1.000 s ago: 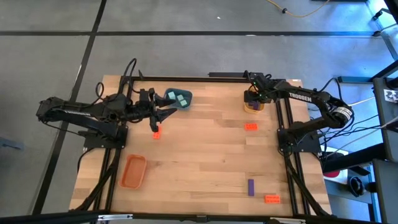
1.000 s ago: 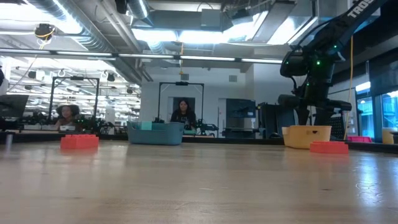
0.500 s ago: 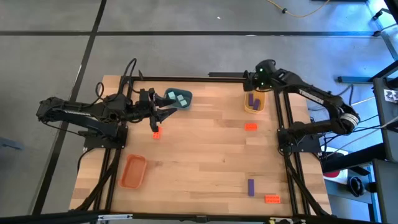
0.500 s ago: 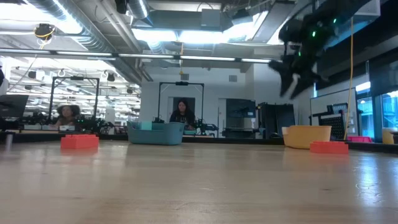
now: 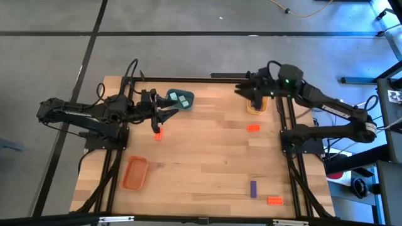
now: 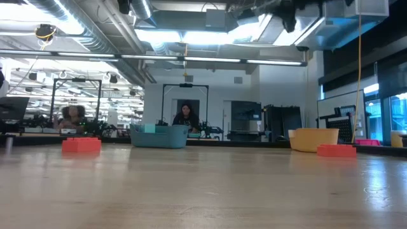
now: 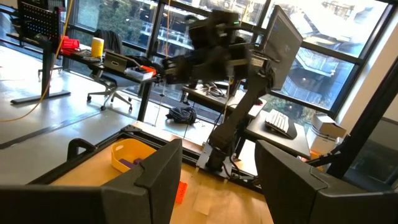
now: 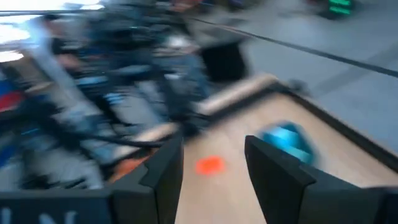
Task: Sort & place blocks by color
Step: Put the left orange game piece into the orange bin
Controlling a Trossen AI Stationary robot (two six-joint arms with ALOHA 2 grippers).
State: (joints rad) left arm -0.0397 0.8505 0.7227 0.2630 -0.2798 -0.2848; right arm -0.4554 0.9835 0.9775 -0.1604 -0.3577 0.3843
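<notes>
The left gripper (image 5: 168,113) is seen near the table's far left, between the blue tray (image 5: 181,99) and an orange block (image 5: 157,133); its fingers (image 7: 158,171) are spread with nothing between them. The right gripper (image 5: 242,90) is raised over the far right of the table, just left of the yellow tray (image 5: 255,108), which the arm partly covers; its fingers (image 8: 273,168) are also parted and empty. Three teal blocks (image 5: 183,98) are seen lying in the blue tray. A purple block (image 7: 135,162) is made out inside the yellow tray in the left wrist view. A second orange block (image 5: 253,128) lies on the bare table just in front of the yellow tray. Near the front right edge a purple block (image 5: 253,188) and a third orange block (image 5: 274,201) lie close together but apart. The orange tray (image 5: 134,173) sits at front left; no block is seen in it. In the low view the orange blocks, blue tray and yellow tray are lined along the far edge, and a person (image 6: 186,117) is noted in the room behind. The right wrist view is motion-blurred; only an orange block and the blue tray are recognised.
</notes>
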